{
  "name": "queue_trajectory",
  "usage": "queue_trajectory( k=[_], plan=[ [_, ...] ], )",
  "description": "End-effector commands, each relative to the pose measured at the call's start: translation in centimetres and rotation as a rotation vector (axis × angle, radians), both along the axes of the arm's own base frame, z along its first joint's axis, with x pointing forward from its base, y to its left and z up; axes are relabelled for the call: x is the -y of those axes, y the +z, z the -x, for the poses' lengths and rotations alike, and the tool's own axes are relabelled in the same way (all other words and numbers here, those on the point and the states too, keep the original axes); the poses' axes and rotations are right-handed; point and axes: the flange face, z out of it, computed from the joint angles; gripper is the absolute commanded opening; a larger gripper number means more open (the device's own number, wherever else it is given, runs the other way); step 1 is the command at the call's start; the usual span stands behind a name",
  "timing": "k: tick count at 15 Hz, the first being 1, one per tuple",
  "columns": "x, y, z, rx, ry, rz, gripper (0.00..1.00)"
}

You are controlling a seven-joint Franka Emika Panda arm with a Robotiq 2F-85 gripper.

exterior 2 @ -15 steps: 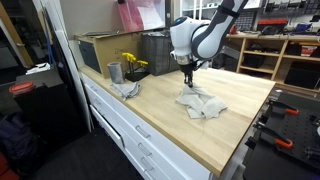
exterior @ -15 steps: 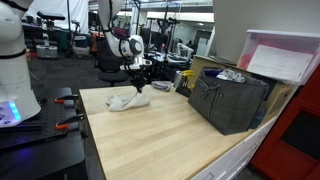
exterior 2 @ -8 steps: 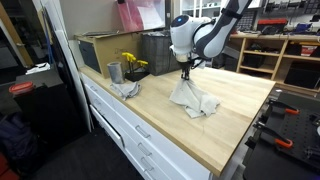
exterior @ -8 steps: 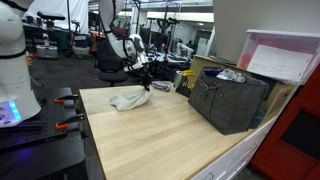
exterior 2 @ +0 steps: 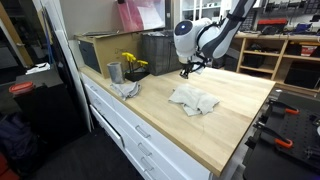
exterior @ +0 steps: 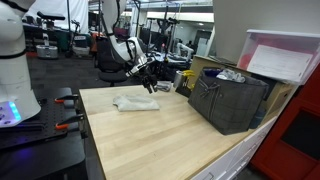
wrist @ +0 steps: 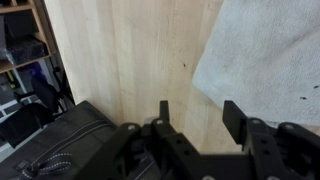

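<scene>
**Above the tabletop: fingers parted, cloth lying free**

Over the pale, plank-grained wooden tabletop (exterior: 160, 135) the fingers (wrist: 164, 116) are seen spread apart in the wrist view, with nothing gripped between them. In both exterior views the gap is too small to be made out. The white cloth (exterior 2: 195, 99) is laid soft and rumpled on the tabletop, close below the fingers and not touched by them. In the wrist view it is cut off by the top and right edges. A dark fabric bag (wrist: 70, 140) is only partly shown there, cropped by the frame and hidden behind the black housing.
</scene>
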Motion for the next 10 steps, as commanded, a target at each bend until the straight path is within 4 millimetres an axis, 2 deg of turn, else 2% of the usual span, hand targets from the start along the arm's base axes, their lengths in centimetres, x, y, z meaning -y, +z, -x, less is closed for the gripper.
queue_trajectory(
  k=[1, 2, 3, 6, 10],
  plan=[
    [-0.9, 0.7, 2.8, -0.011, -0.134, -0.054, 0.89],
    [-1.5, 0.3, 3.5, -0.043, -0.177, -0.086, 0.98],
    [-2.0, -0.1, 4.1, -0.082, -0.224, -0.117, 1.0],
    [-4.7, -1.4, 5.9, -0.195, -0.339, -0.237, 1.0],
    [-9.0, -2.1, 7.2, -0.24, -0.402, -0.363, 1.0]
  ],
)
